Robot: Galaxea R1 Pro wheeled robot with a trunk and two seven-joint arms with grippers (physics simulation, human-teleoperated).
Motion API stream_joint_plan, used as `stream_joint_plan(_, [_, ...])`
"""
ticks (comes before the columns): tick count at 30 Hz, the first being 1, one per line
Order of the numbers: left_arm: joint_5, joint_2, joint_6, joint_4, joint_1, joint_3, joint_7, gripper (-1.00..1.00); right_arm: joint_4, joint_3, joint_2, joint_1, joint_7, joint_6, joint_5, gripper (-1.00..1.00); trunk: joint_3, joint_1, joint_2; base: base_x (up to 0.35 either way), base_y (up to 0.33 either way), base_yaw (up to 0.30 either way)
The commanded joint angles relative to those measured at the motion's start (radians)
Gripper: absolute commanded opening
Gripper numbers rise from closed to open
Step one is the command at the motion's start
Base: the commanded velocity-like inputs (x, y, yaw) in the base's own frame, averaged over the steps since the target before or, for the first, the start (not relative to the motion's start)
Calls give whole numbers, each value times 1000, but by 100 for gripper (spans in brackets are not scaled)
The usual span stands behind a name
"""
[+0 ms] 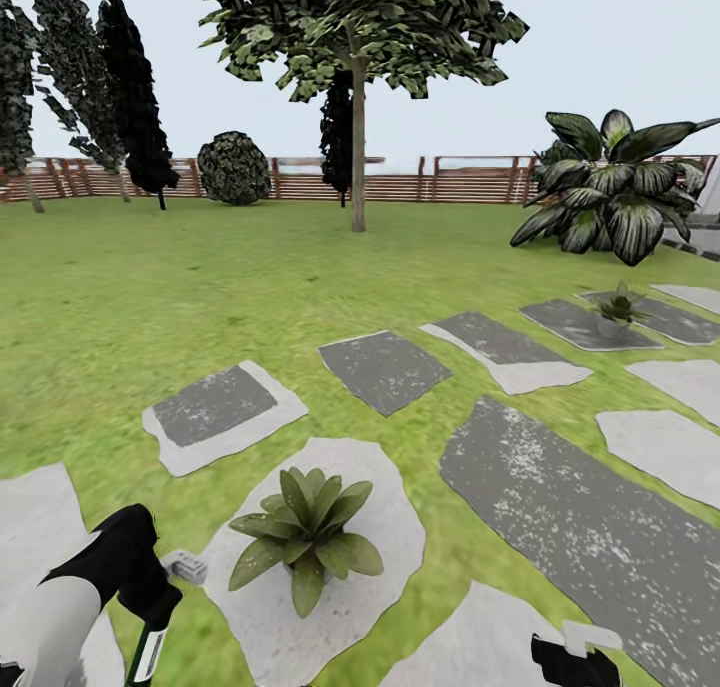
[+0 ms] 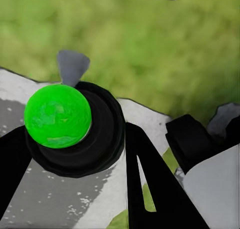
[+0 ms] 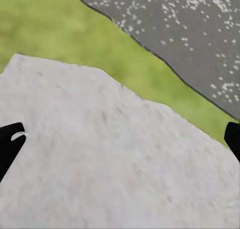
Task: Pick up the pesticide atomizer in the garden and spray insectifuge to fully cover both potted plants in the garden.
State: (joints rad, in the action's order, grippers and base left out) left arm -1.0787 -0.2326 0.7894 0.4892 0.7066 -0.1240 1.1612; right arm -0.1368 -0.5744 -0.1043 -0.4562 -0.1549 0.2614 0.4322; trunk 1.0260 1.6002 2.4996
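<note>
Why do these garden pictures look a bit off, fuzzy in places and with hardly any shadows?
Head view: flat, even light; the near potted plant casts almost no shadow on its white stone, and the fence looks soft. Left wrist view: the lawn is a green blur, while the green-topped black object is sharper. Right wrist view: the pale stone looks smeared, with no glare.

an outdoor garden under a pale open sky. a green lawn (image 1: 150,297) carries grey and white stepping stones (image 1: 385,369), and a brown slatted fence (image 1: 460,182) closes the far edge. a leafy tree (image 1: 357,27), dark conifers (image 1: 135,87), a round bush (image 1: 234,168) and a broad-leaved shrub (image 1: 615,187) grow there, with two small potted plants (image 1: 305,532) on the stones.
</note>
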Motion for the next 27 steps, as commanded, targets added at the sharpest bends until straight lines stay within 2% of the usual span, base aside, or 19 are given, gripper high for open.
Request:
stream_joint_plan(1, [-9,4,7,2,1,-8,8,-100,2,-7,0,-1,-3,4,10,100,1,0,0,0,0,170])
stream_joint_plan(7, [-9,14,11,4,2,-11,9,-100,2,-7,0,-1,-3,4,10,100,1,0,0,140,-88,44])
stream_joint_plan(16, [-8,16,13,5,11,-15,9,-100,2,-7,0,-1,-3,4,10,100,1,0,0,214,-195,6])
stream_joint_plan(19, [-8,15,14,7,13,-17,10,-100,3,-7,1,-1,-4,4,11,100,1,0,0,220,-212,179])
stream_joint_plan(22, [-9,15,15,56,12,-20,11,-100,3,-7,1,-1,-5,4,11,100,1,0,0,131,-254,263])
stream_joint_plan(27, [-9,15,16,88,11,-23,12,-100,3,-7,1,-1,-4,4,11,100,1,0,0,-38,-267,276])
